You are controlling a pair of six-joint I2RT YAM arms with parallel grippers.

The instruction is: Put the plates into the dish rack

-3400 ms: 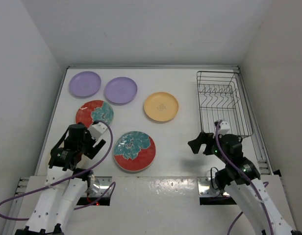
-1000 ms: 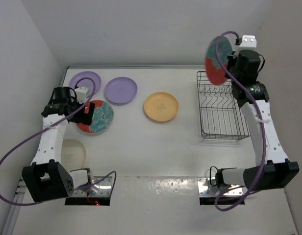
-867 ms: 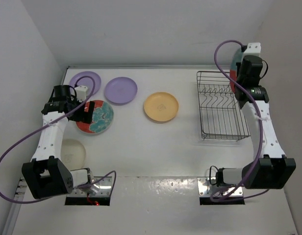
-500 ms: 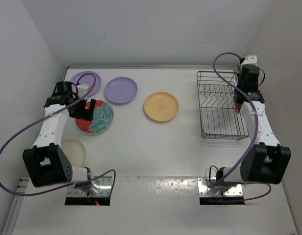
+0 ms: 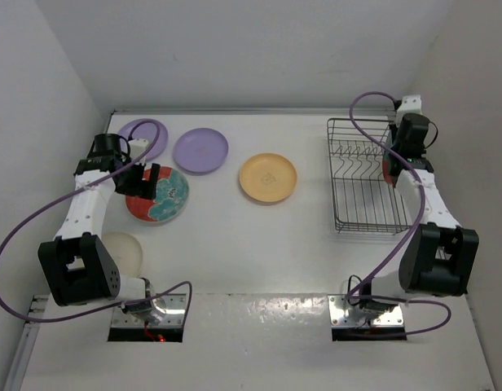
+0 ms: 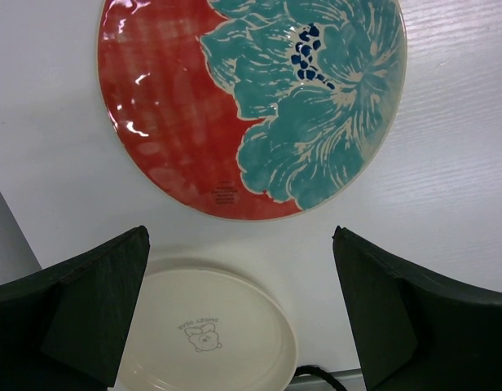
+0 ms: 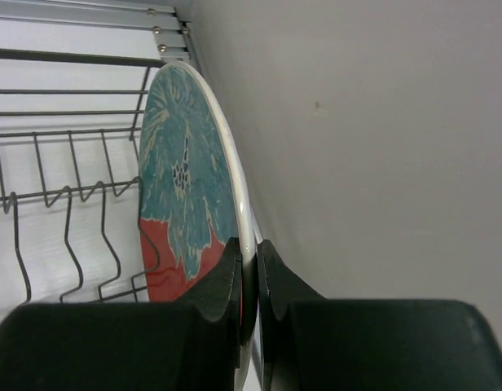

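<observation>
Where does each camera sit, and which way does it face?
Top external: overhead behind the robot, looking down at table; both arms show.
Left wrist: above flat floral plate, facing down; open left gripper shows.
Right wrist: facing the dish rack; right gripper pinches the upright floral plate.
Shared, top and left wrist: the flat floral plate.

I count five dinner plates. Two are plain lilac: the left lilac plate (image 5: pixel 141 137) and the right lilac plate (image 5: pixel 200 150). One is the yellow-orange plate (image 5: pixel 267 177). Two are red with teal flowers: the red plate on the table (image 5: pixel 157 195) and the red plate at the rack (image 7: pixel 186 212). I also count one cream dish (image 5: pixel 122 252), one dish rack (image 5: pixel 365 230), and two pincers of mine, the left pincer (image 6: pixel 239 269) and the right pincer (image 7: pixel 249 269).
</observation>
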